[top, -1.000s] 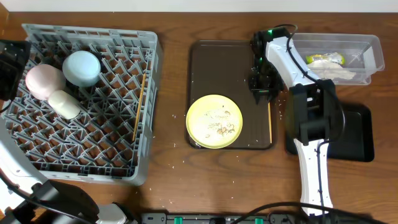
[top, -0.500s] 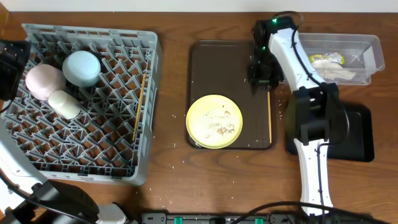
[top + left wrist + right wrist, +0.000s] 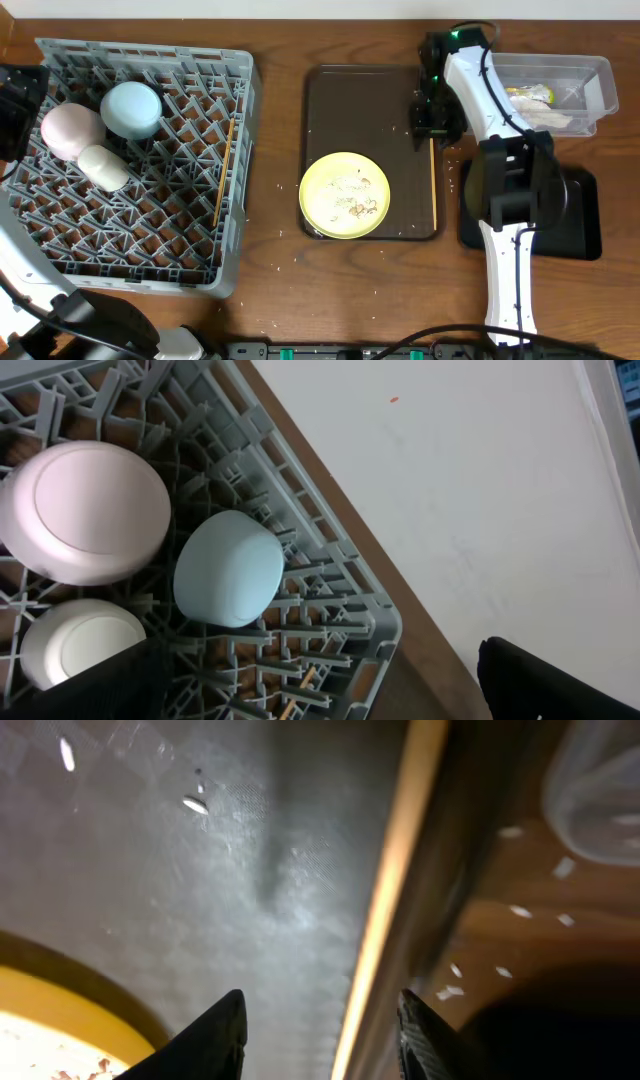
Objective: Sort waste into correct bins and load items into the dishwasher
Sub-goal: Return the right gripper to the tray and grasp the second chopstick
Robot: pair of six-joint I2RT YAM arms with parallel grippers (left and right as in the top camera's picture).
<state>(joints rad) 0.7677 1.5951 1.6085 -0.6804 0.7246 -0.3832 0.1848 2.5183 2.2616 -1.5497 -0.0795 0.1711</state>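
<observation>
The grey dishwasher rack (image 3: 190, 230) holds an upturned pink bowl (image 3: 67, 130), blue bowl (image 3: 131, 108), white cup (image 3: 103, 166) and one chopstick (image 3: 224, 170). My left gripper (image 3: 318, 660) hovers open over the rack's back corner, nothing between its fingers. A yellow plate (image 3: 345, 195) with food crumbs (image 3: 352, 200) lies on the brown serving tray (image 3: 365, 100). A second chopstick (image 3: 390, 900) lies along the tray's right rim. My right gripper (image 3: 322, 995) is open low over its far end, one finger on each side, not touching. The clear tub (image 3: 590, 75) holds the wrapper (image 3: 522, 96) and napkin (image 3: 548, 118).
The glossy black tray (image 3: 580, 215) lies at the right, partly under my right arm. Scattered crumbs (image 3: 520, 910) dot the wooden table between the serving tray and the tub. The table's back edge runs just behind the rack (image 3: 330, 480).
My right gripper moved back and to the right across the serving tray to the chopstick at its rim, and its jaws spread wider. The left arm stayed still.
</observation>
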